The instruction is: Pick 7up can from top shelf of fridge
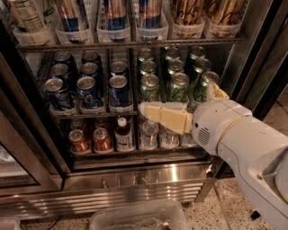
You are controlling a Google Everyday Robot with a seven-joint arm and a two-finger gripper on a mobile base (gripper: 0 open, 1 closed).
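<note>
The fridge (135,173) stands open in front of me, with a dark frame and a ribbed steel base. Its top shelf (130,45) is a wire rack carrying clear trays of tall cans. The 7up can (24,15), pale with a panel of small dark print, stands in the far-left tray and is cut off by the frame's top edge. My gripper (165,117), cream-coloured on a white arm, hovers in front of the middle shelf's green cans (175,85). It is well below and to the right of the 7up can and holds nothing.
Dark blue cans (87,87) fill the left of the middle shelf. Red cans (90,139) and small bottles (123,134) stand on the bottom rack. Blue-silver cans (114,13) and gold cans (202,13) share the top shelf. A clear bin (139,218) sits on the floor.
</note>
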